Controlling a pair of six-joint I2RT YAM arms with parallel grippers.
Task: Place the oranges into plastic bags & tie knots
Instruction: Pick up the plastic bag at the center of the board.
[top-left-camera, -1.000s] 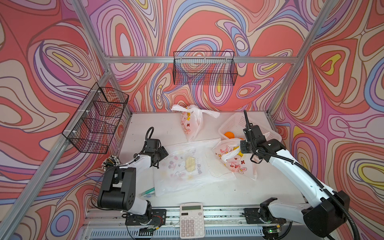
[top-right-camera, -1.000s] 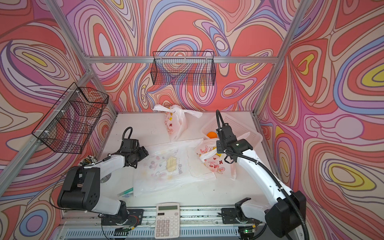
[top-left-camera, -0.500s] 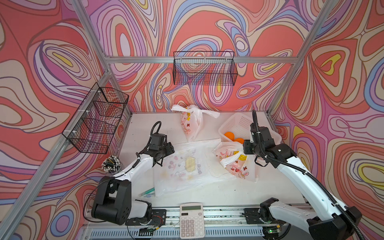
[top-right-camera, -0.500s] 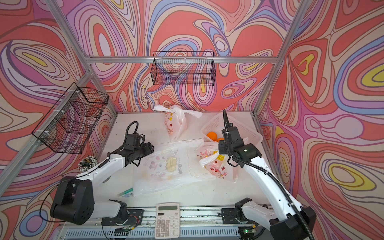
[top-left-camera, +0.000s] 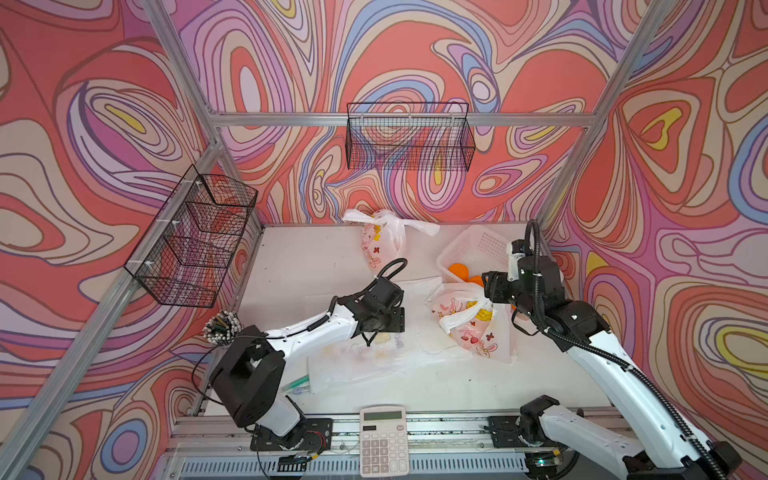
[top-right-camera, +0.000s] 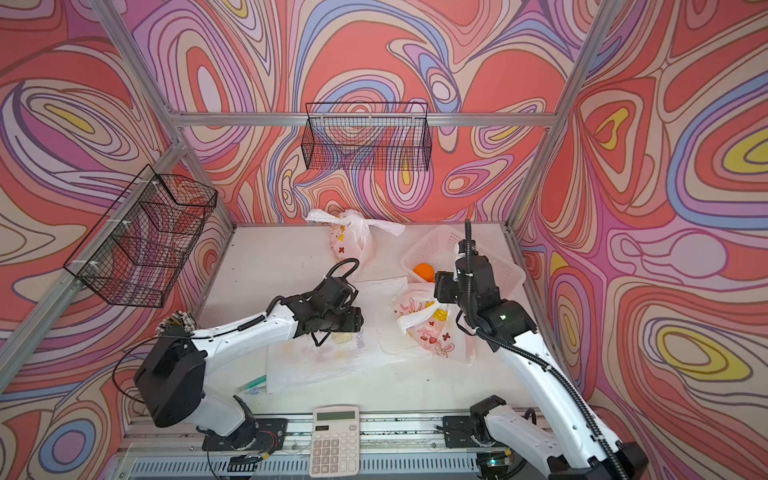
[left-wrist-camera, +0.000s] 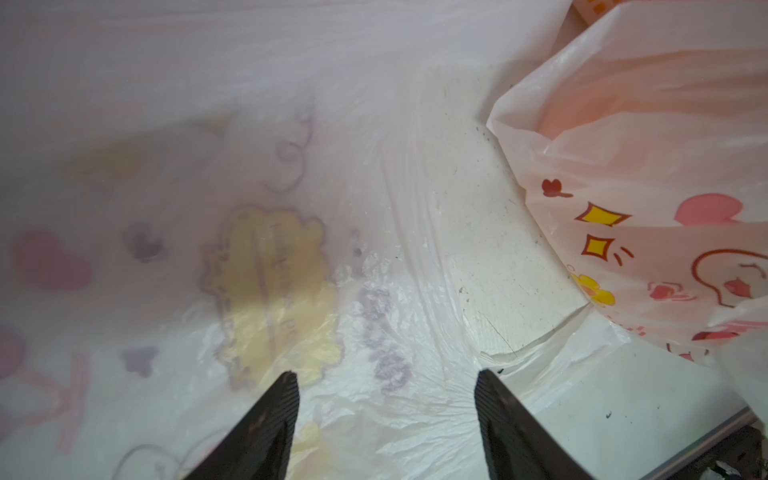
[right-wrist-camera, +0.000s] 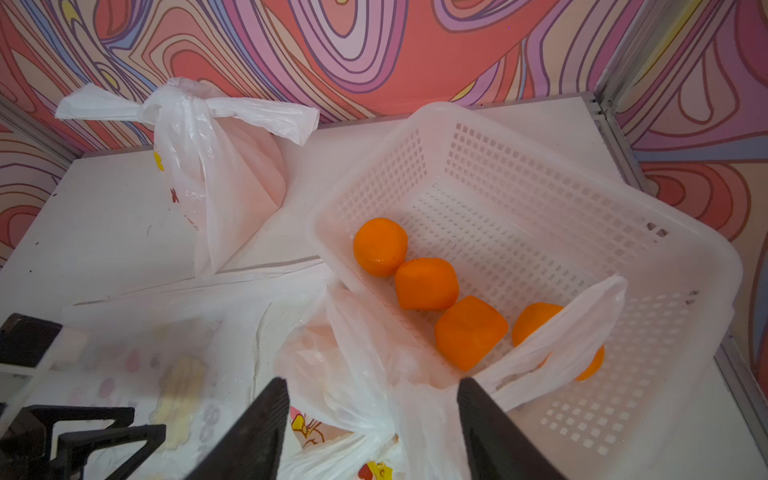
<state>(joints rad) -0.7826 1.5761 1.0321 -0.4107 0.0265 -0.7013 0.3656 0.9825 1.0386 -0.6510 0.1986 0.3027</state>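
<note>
right claw (right-wrist-camera: 372, 381) opened, left claw (left-wrist-camera: 386, 373) advanced

The yellow label (left-wrist-camera: 274, 291) on the plastic bag (left-wrist-camera: 124, 104) is too blurred to read.

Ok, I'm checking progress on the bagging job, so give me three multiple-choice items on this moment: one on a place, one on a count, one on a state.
1. Where do the loose oranges lie?
A. in the white basket
B. on a plate
C. in a drawer

2. How many oranges show in the basket in the right wrist view?
A. one
B. four
C. nine

3. How is the left gripper?
A. shut on an orange
B. shut on a spoon
C. open over the flat bag

Key: 1 A, they sit on the basket's floor; 2 B, four show, one partly behind a bag handle; 3 C, its jaws stand apart with nothing between them.
</note>
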